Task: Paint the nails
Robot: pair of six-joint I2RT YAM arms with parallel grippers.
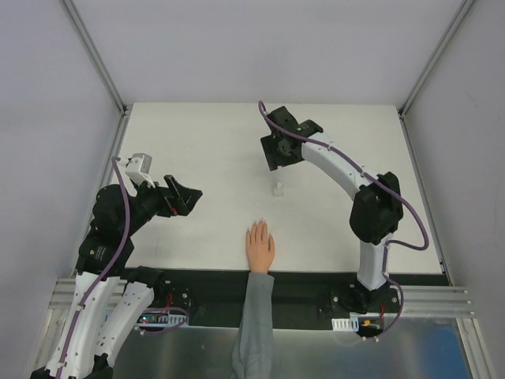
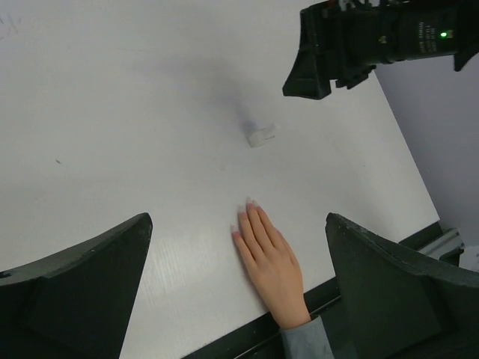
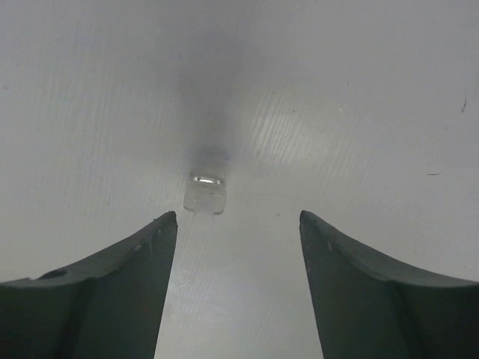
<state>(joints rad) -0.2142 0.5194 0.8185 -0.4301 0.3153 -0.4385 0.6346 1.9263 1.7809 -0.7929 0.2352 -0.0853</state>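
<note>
**While both grippers hang open, the mannequin hand lies at the near edge**

Where the white table (image 1: 197, 142) fills the top view, the two arms reach in from their bases at its near edge. The left arm (image 1: 110, 229) bends up along the left edge. The right arm (image 1: 371, 205) rises near the right edge and stretches across toward the middle of the far half.

A grey sleeve (image 1: 254, 324) runs off the middle of the near edge, between the two bases. The peach mannequin hand (image 1: 259, 246) lies flat at that edge, palm down, with its fingers together and pointing at the far edge.

The left gripper (image 1: 189, 199) hovers by the left edge, about midway along it, and faces the right edge. Its jaws are spread wide with nothing in them. The right gripper (image 1: 279, 162) hangs over the middle of the table, its jaws likewise wide apart and gripping nothing.

A small clear bottle (image 1: 278, 188) with a white cap sits near the centre of the table. It is apart from the mannequin fingertips, on their far side. In the right wrist view it lies beyond the two fingers, touching neither.

The nails (image 2: 248, 202) are at the tips of the mannequin fingers, on the side toward the bottle. They are too small to tell from the fingers, and neither gripper is at them.
</note>
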